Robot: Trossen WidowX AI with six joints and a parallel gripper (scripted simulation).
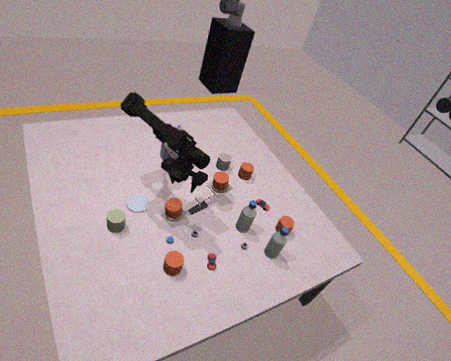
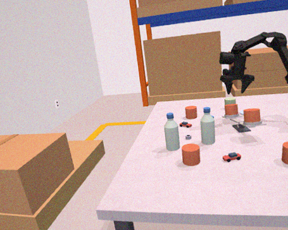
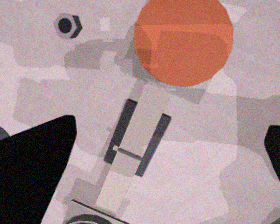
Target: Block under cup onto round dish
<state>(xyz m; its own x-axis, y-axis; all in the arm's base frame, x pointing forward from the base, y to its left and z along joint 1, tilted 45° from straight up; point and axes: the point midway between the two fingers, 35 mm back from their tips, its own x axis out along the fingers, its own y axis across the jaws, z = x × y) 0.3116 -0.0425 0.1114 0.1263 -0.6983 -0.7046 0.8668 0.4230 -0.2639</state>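
Note:
Two identical orange cups stand on the end pads of a small balance. One cup is on the end nearest the pale blue round dish. My gripper is open and empty. It hangs well above the balance, over its middle between the two cups, touching neither. No loose block shows.
Loose orange cylinders, a green cylinder, a grey one, two bottles, two toy cars, small nuts and a blue cap lie around the balance.

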